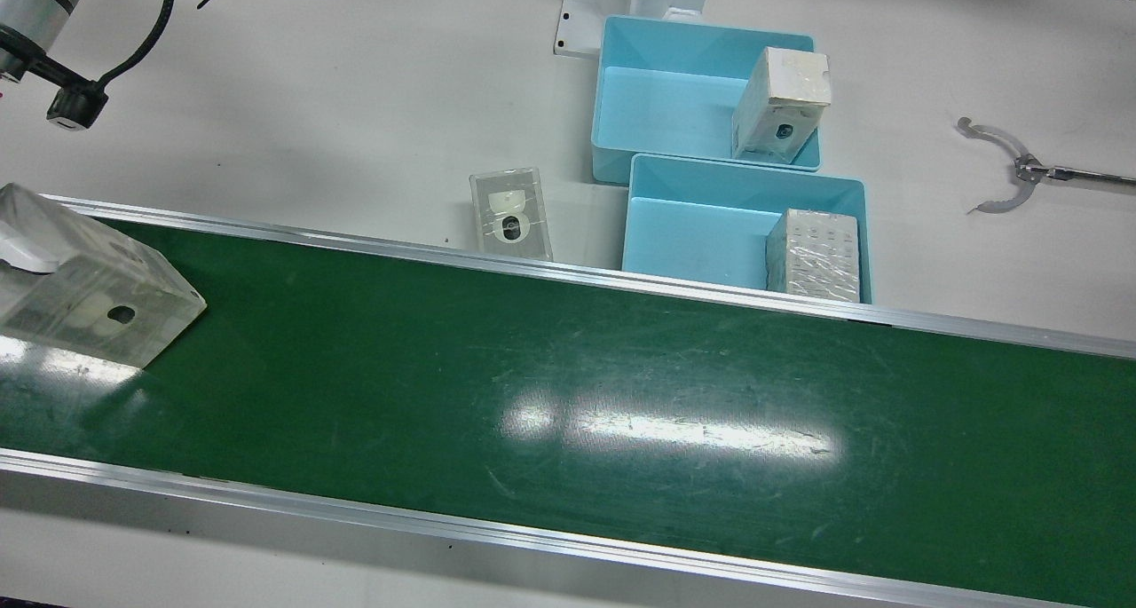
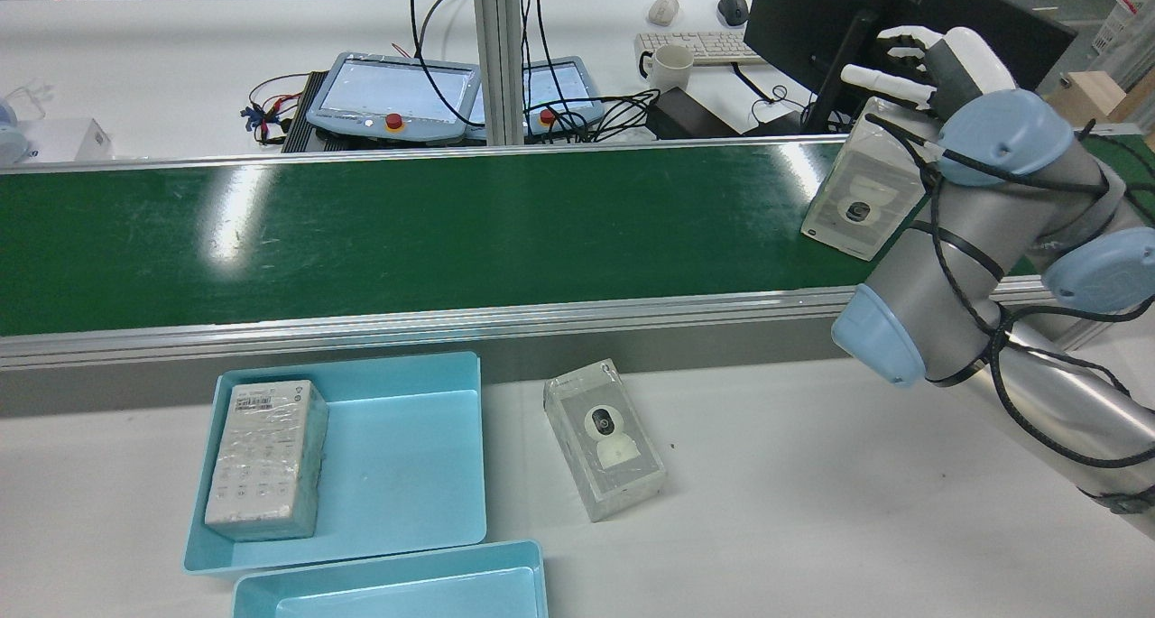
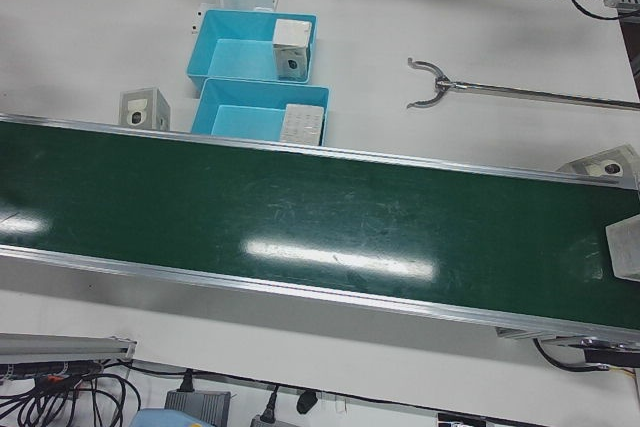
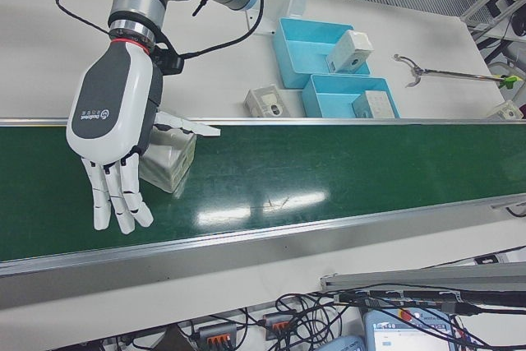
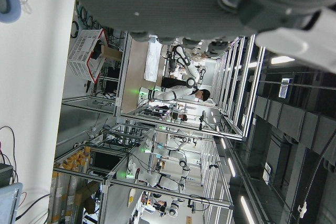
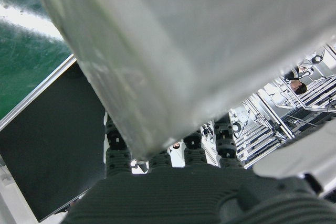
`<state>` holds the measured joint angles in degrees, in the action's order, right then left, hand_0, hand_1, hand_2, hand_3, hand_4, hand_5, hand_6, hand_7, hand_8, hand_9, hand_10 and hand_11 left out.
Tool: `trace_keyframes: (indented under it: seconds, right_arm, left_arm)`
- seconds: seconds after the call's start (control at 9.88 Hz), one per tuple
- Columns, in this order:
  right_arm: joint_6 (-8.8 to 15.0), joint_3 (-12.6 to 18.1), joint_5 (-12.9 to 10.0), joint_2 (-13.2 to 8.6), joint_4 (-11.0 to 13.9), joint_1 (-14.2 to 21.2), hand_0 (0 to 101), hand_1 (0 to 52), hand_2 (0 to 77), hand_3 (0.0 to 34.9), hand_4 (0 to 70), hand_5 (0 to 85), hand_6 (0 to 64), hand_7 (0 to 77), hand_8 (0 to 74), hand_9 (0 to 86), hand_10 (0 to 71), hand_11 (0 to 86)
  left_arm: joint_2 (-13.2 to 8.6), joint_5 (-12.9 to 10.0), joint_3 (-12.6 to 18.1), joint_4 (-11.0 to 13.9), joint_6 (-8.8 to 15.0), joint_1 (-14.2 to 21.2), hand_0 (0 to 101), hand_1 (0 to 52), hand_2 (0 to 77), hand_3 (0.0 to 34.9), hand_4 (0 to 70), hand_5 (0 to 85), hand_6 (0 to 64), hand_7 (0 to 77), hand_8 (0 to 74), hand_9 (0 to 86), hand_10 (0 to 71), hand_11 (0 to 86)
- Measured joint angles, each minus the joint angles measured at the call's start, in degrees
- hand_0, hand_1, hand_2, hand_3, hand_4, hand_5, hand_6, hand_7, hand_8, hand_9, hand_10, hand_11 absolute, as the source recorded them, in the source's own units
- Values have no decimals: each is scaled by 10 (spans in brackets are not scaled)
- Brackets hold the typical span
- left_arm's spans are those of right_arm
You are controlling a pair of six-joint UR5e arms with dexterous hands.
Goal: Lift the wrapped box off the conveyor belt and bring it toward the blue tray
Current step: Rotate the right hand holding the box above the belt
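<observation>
The wrapped box (image 1: 98,280) is clear-wrapped with a camera picture on it and sits on the green conveyor belt (image 1: 568,395) at the end by my right arm. It also shows in the rear view (image 2: 857,198) and the right-front view (image 4: 168,162). My right hand (image 4: 115,129) is open against the box, fingers straight and pointing nearly level beside it, thumb lying over its top. In the right hand view the box (image 6: 184,51) fills the frame close to the palm. The two blue trays (image 1: 745,177) stand on the table beyond the belt. My left hand (image 5: 210,3) shows only as a strip of palm.
A wrapped box (image 1: 815,255) lies in the near tray and another (image 1: 781,102) leans in the far tray (image 1: 701,31). A similar box (image 1: 510,213) lies on the table beside the trays. A reacher tool (image 1: 1012,164) lies further along. Two more boxes (image 3: 625,247) sit at the belt's other end.
</observation>
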<state>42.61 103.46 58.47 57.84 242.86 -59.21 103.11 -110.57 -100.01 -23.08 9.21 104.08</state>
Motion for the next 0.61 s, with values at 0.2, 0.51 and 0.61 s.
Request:
trace_keyframes:
  seconds: [0.2,0.51,0.61]
  right_arm:
    - [0,0,0,0,0,0,130,16,22,209,0,87,38,38,87,22,333,22]
    - [0,0,0,0,0,0,129,16,22,298,0,38,0,71,55,16,0,11]
    - [0,0,0,0,0,0,130,16,22,300,0,38,0,76,55,16,0,11]
  left_arm:
    - [0,0,0,0,0,0,0,0,11,0,0,5,5,5,0,0,5,0]
    - [0,0,0,0,0,0,0,0,5,0,5,5,0,5,5,0,5,0]
    - [0,0,0,0,0,0,0,0,5,0,0,5,5,5,5,0,5,0]
